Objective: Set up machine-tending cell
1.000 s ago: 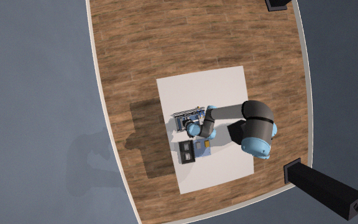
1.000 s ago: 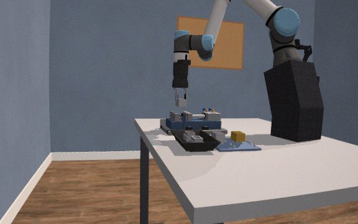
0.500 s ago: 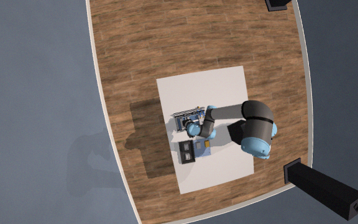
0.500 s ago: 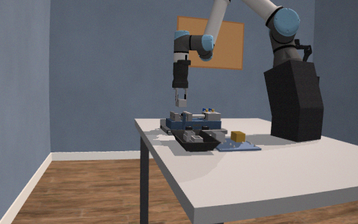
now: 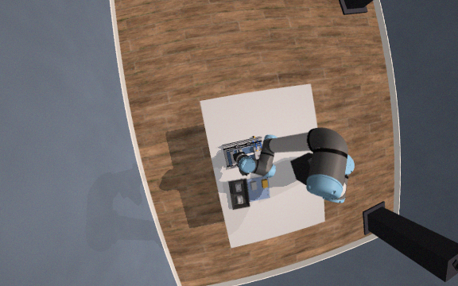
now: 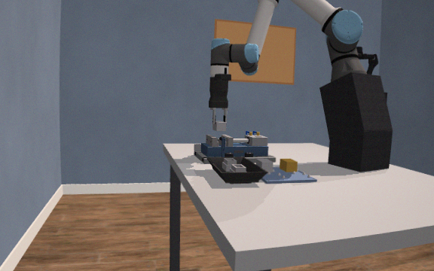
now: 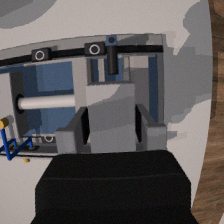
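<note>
Vise (image 6: pixel 236 147) directly beneath held blank (image 6: pixel 221 126)

Evenly and fairly brightly lit, without glare. Soft grey shadows thrown across the white table (image 6: pixel 315 211) beside the vise (image 6: pixel 236 147) and tray (image 6: pixel 239 175), and a large dark one onto the wooden floor (image 5: pixel 189 179) leftward. Strongly bowed at the edges from above. Coarse, pixelated and slightly blurred at the wrist.
</note>
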`<state>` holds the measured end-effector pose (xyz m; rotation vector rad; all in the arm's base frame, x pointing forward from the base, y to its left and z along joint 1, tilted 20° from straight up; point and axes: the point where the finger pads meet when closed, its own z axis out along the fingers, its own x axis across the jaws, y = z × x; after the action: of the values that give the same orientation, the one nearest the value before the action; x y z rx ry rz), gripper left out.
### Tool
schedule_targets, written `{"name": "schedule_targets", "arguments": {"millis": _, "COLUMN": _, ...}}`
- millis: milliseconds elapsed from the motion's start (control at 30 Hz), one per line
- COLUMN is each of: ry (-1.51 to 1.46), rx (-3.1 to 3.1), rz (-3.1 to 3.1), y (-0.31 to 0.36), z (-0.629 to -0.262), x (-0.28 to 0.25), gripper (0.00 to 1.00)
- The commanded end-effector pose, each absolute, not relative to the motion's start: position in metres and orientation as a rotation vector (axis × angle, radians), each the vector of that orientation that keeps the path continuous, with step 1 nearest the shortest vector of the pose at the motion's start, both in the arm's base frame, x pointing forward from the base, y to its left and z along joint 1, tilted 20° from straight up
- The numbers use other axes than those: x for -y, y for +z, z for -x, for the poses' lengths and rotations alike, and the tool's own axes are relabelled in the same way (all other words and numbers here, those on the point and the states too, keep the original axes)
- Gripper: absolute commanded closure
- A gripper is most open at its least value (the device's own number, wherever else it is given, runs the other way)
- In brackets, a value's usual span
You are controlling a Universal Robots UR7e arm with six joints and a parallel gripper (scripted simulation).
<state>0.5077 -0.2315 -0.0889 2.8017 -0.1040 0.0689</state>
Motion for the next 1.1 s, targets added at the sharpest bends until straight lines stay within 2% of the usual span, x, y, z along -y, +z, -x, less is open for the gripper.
{"name": "schedule_targets", "arguments": {"millis": 0, "ry": 0.071, "rx": 0.104, "rz": -2.801, "y": -0.091, "z": -0.508, "x": 0.233, "gripper": 1.00}}
{"name": "schedule_targets", "arguments": {"millis": 1067, "ry": 0.071, "rx": 0.104, "rz": -2.801, "y": -0.104, "z": -0.509, "x": 0.237, "gripper": 1.00}}
